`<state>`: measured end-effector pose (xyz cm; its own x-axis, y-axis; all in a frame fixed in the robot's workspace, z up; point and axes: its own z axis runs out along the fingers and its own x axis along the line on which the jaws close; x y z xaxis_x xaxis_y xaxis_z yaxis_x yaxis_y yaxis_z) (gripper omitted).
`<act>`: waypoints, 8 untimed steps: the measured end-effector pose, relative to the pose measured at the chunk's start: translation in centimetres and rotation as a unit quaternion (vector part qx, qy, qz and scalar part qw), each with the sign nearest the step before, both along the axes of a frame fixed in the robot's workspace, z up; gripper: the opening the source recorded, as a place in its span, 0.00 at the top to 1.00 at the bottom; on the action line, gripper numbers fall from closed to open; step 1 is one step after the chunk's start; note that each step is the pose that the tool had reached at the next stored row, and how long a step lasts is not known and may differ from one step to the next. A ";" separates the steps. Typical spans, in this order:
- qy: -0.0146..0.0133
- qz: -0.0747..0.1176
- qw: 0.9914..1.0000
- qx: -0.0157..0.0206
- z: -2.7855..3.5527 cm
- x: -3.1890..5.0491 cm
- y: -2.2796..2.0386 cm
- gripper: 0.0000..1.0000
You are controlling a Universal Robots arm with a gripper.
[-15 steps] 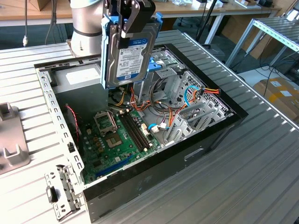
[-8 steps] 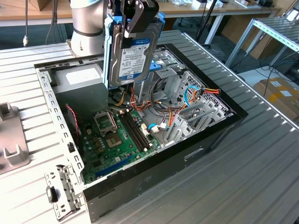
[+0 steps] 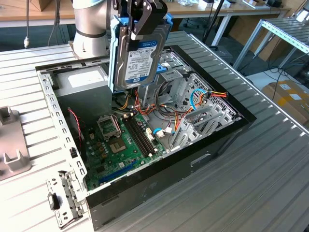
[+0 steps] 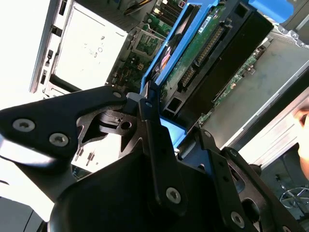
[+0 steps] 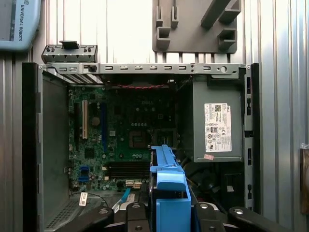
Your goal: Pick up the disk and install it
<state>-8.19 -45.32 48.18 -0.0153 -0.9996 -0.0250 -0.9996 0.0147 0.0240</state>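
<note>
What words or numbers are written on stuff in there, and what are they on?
The blue-and-white label on the disk, held in the claw: "WD Blue" and "1.0TB", the other print too small to read.
The white label on the grey metal box: too small to read.
The small white tag near the motherboard: blurred, unreadable.

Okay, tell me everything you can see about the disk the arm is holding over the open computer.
The disk is a flat silver-grey metal drive. It has a white and blue label on one face and a green circuit board on the other, and a bright blue plastic carrier frames it. It hangs upright, slightly tilted, above the open computer case. The only contact I can see is the gripper, whose black fingers are clamped on its upper end.
</note>
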 end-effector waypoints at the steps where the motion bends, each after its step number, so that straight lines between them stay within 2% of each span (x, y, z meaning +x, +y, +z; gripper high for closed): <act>1: 0.000 0.000 1.000 0.000 0.00 0.02 -0.06 0.63; 8: 0.000 0.000 1.000 0.000 0.00 0.13 -0.86 0.63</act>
<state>-8.06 -46.18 48.18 -0.0153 -0.9995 -0.0258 -0.9996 0.0146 0.0239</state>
